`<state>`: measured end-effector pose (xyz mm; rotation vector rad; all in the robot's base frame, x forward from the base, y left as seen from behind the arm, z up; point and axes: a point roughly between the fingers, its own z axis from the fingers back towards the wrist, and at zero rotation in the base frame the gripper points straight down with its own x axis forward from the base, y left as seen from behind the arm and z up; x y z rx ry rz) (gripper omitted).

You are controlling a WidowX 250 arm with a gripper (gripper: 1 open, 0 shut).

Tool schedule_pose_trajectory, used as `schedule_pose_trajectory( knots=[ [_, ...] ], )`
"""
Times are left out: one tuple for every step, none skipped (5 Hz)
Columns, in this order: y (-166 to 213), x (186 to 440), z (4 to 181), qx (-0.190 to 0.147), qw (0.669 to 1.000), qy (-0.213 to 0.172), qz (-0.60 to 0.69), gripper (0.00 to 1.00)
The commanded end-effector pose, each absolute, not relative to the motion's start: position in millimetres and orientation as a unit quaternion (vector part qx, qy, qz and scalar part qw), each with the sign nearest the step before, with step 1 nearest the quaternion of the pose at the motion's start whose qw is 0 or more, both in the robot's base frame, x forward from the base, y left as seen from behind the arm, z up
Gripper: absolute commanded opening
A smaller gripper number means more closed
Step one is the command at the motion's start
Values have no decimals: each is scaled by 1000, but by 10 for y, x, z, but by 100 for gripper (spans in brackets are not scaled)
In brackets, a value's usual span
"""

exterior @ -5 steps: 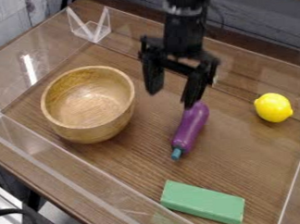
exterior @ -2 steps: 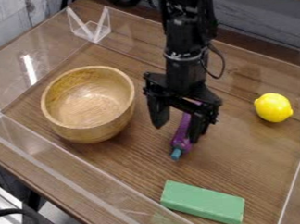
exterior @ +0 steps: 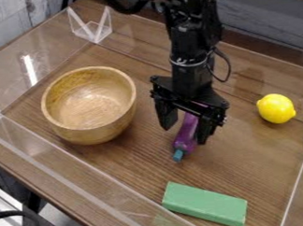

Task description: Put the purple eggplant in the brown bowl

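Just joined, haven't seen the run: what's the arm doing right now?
The single black robot arm has its tool pointing down over the small glossy purple toy eggplant, open jaws straddling it on the wooden tabletop. Nothing is gripped or lifted yet. The round light-brown wooden bowl sits empty off to the picture's left of the eggplant. A yellow lemon lies to the right and a flat green rectangular block nearer the camera, both untouched.

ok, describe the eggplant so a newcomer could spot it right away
Start at the big wooden bowl on the left of the table. To its right, the black gripper stands open over a small purple eggplant. It is glossy, long, with a teal stem tip, unlike the round yellow lemon or flat green block.
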<state>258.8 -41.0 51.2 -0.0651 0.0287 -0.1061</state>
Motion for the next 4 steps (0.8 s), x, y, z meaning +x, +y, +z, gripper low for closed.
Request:
schedule_pose_trajectory(
  knots=[
    [-455,2647,518,-34,997,-2,-62,100],
    [-474,2671,445,-34,997,-1,-62,100],
    [-491,2706,384,-35,997,-1,-61,100],
    [-507,2748,347,-39,998,-3,-58,0]
  ],
)
